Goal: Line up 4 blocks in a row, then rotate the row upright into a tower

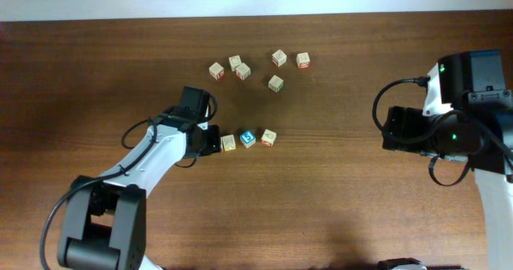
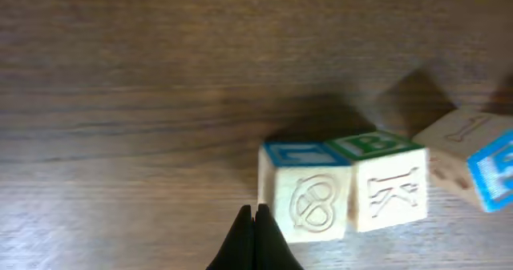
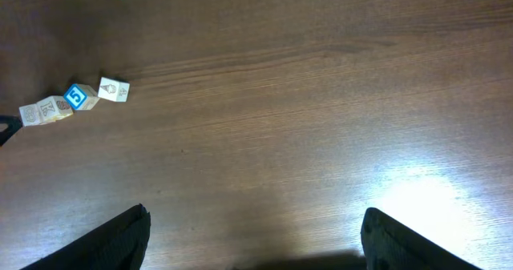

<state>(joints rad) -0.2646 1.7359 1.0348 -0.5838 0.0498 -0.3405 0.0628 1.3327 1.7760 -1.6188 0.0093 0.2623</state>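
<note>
Four wooden blocks lie in a row at mid table. In the left wrist view, a blue-topped block is nearest, then a green "B" block and a tan block with a blue face. From overhead I see a tan block, the blue one and a red-marked one. My left gripper is shut and empty, its tips at the nearest block's lower left corner. My right gripper is open over bare wood, far right of the row.
Several paler cubes sit scattered toward the far edge, among them one at the left, one at the right and one nearer the row. The right arm stays at the table's right side.
</note>
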